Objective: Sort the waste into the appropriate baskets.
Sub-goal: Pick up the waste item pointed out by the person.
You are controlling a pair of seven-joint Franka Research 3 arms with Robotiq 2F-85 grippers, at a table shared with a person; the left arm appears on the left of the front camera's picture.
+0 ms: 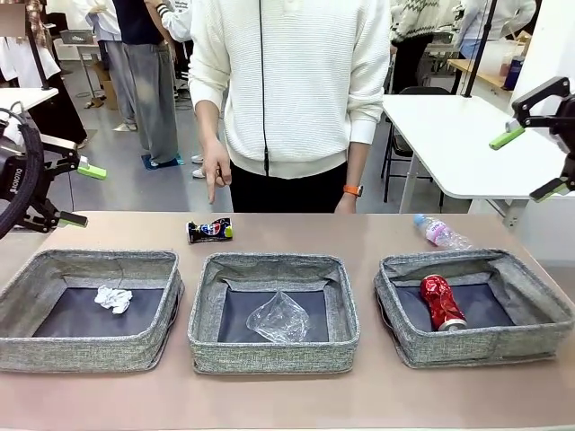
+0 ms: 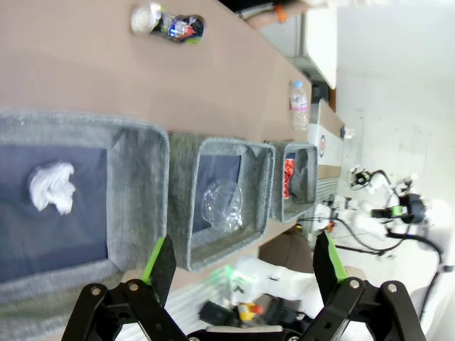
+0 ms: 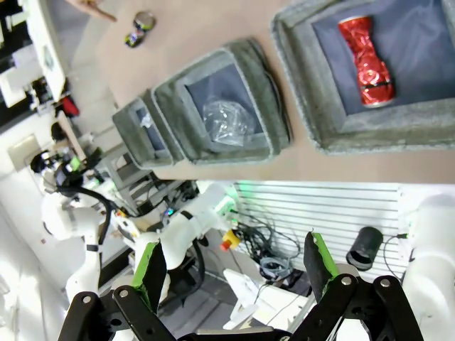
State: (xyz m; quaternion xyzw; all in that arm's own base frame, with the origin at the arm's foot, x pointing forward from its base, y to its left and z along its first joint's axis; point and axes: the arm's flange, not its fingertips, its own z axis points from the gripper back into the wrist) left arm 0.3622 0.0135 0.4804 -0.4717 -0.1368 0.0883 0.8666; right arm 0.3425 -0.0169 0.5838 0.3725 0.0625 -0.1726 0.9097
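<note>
Sorting status: three items binned, two on the table (image 1: 287, 400); left gripper (image 1: 83, 193) and right gripper (image 1: 530, 164) raised at the outer ends, jaws spread wide, nothing held.

Left basket (image 1: 81, 355) holds the paper wad (image 1: 113, 298), middle basket (image 1: 269, 357) the plastic piece (image 1: 278, 317), right basket (image 1: 476, 346) the red can (image 1: 441, 302), which suggests one material class per bin. Dark-blue can (image 1: 209, 231) lies near the middle basket's far left corner; the person's hand (image 1: 214, 175) points down at it, probably marking the next pick. Bottle (image 1: 440, 233) lies on its side just behind the right basket.
</note>
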